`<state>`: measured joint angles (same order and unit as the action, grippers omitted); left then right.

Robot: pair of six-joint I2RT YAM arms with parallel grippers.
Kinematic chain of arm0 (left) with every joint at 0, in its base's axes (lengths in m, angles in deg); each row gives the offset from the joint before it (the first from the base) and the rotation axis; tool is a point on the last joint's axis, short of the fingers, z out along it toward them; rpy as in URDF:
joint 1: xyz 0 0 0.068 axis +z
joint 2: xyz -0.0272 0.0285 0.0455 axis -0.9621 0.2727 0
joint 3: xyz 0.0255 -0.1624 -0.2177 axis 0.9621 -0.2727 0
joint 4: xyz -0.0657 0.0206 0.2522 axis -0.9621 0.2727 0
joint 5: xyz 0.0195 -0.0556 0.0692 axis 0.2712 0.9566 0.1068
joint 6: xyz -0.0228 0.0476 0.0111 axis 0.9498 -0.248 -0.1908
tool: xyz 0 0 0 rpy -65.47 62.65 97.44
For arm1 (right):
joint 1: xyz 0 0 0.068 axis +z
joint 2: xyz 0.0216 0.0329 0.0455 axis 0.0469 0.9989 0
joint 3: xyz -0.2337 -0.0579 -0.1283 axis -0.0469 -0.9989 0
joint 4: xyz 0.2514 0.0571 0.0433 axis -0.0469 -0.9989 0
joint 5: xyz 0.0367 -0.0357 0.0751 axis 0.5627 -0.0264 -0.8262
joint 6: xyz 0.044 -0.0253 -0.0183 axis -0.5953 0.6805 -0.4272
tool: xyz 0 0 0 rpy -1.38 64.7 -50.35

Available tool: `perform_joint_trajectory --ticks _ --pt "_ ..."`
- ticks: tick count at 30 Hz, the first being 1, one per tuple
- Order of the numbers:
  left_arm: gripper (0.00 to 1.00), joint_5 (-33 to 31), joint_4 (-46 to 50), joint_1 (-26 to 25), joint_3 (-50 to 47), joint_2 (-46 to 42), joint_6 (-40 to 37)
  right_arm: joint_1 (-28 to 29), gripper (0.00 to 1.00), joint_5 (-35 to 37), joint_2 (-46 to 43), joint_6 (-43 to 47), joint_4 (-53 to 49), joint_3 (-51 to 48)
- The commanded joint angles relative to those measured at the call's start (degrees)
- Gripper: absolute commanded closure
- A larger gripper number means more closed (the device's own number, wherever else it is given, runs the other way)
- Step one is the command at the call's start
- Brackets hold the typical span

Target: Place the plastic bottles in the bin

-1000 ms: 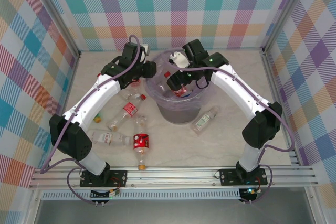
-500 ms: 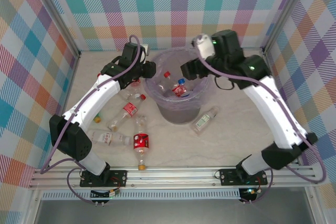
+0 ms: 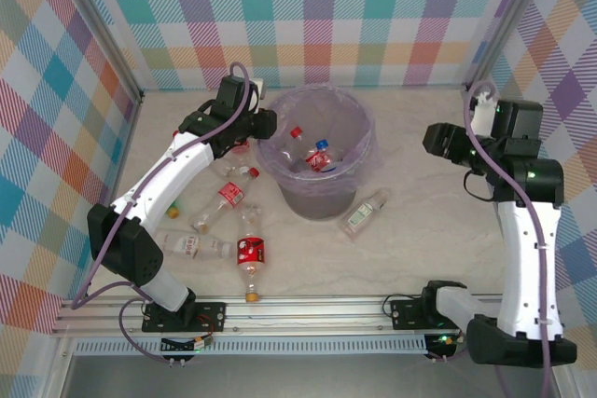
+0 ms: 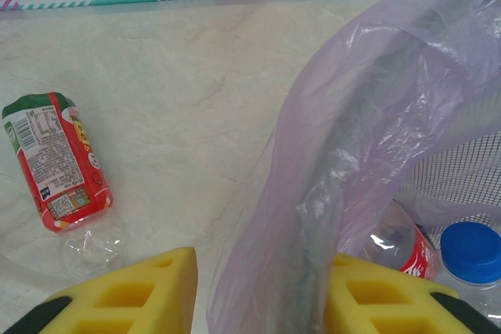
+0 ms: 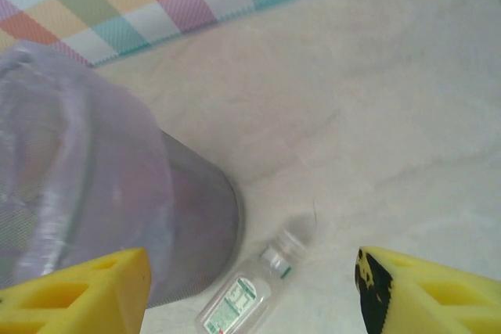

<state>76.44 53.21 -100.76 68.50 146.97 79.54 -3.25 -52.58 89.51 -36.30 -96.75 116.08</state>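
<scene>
Bin: the bin (image 3: 317, 200) has its left rim between the left gripper's part-open fingers, and sits well to the left of the right gripper (image 3: 440, 142).
Bottles inside: the red-capped and blue-capped bottles (image 3: 317, 156) lie just past the left gripper's right finger.
Left gripper: part open around the rim and the lavender bag (image 4: 344, 115), probably to steady the bin while bottles are dropped in.
Red-labelled bottle: the red-labelled bottle (image 4: 56, 162) lies on the table (image 4: 180, 84) ahead of this gripper's left finger.
Loose bottles: the loose bottles (image 3: 227, 198) lie beneath the left arm.
Right gripper: fingers (image 5: 78, 287) spread wide and empty.
Green-labelled bottle: the green-labelled bottle (image 5: 243, 295) lies below and between them, beside the bin wall, and is likely the next pick.
</scene>
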Motion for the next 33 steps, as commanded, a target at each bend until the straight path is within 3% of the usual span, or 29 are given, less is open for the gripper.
perform_joint_trajectory --ticks 1,8,16,25,28,33 --pt "0.61 -1.19 6.33 -0.13 -1.27 0.59 -1.66 -4.81 0.31 -10.23 -0.97 -3.71 4.87 -7.58" --pt "0.61 -0.62 6.38 -0.13 -1.18 0.87 -1.72 -6.22 0.35 -12.81 -3.8 -10.5 16.54 -24.07" --pt "0.61 -0.06 6.23 -0.13 -1.23 1.0 -1.81 -5.94 0.37 -20.51 -1.34 -21.23 34.74 -39.42" --pt "0.61 -0.65 6.37 -0.2 -1.4 1.01 -1.99 -0.82 0.37 -16.93 5.27 -24.27 42.6 -44.85" --pt "0.61 -0.82 6.25 -0.13 -1.47 1.21 -2.08 1.72 0.32 -12.83 7.18 -24.9 43.64 -45.66" --pt "0.61 -0.57 6.4 -0.13 -1.39 1.98 -2.08 3.73 0.22 -12.11 11.58 -26.18 46.5 -46.78"
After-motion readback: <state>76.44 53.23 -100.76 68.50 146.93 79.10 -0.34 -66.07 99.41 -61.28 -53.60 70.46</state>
